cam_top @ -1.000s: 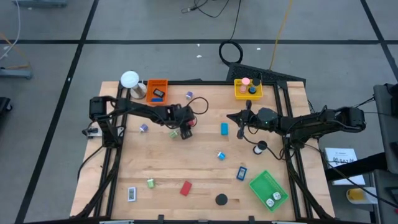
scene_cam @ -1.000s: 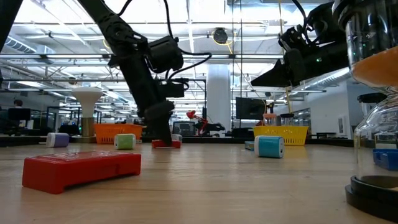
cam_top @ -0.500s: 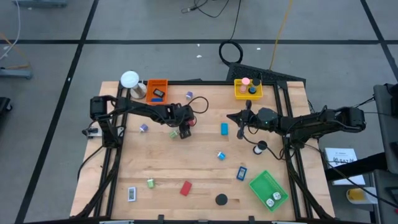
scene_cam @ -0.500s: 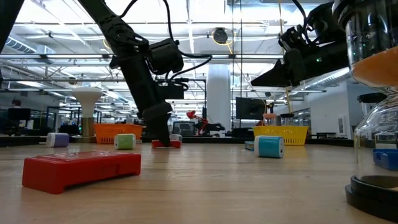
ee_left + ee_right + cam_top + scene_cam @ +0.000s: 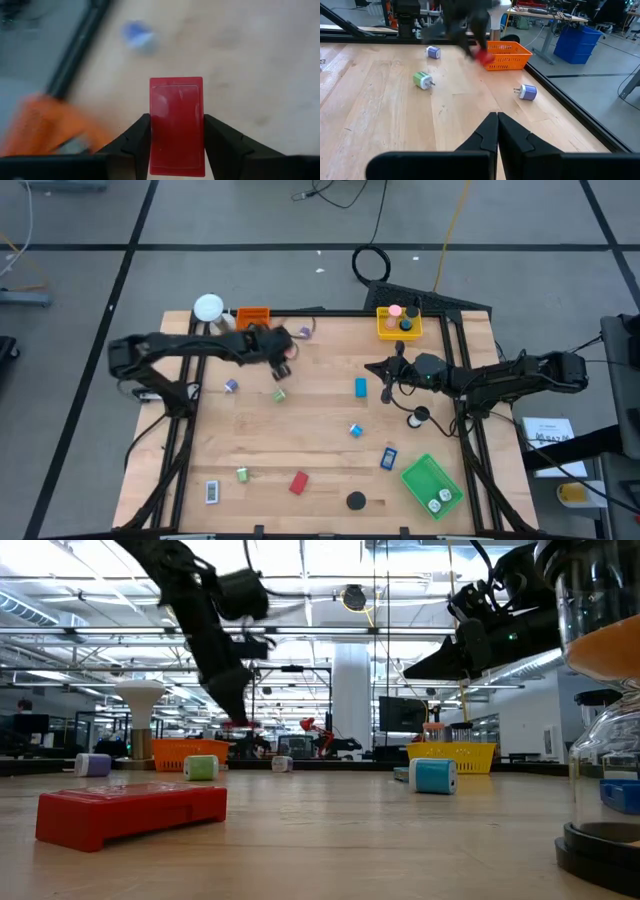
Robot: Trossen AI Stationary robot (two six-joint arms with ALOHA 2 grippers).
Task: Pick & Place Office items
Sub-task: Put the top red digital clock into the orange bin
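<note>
My left gripper is raised above the table's far left part, beside the orange tray, and is shut on a red rectangle. That piece shows in the low view as a red spot under the fingers. My right gripper is shut and hovers over the table's right half, near a blue rectangle that lies flat. A green plug adapter and two purple plug adapters lie on the wood around the left gripper. My left gripper pinches the red rectangle by its two long edges, one finger on each side. The fingers lie along the piece, and its far end sticks out beyond them. They come from above, slanting down. The piece is lifted clear of the table.
A yellow tray sits at the far edge and a green tray at the near right. The white ball-topped object stands left of the orange tray. Another red rectangle, black discs and small pieces lie on the near half.
My left gripper has risen from the table with the red rectangle and swung toward the far left, close to the orange tray. The rectangle, on the wood before, now hangs clear. The green plug adapter stays where it was.
</note>
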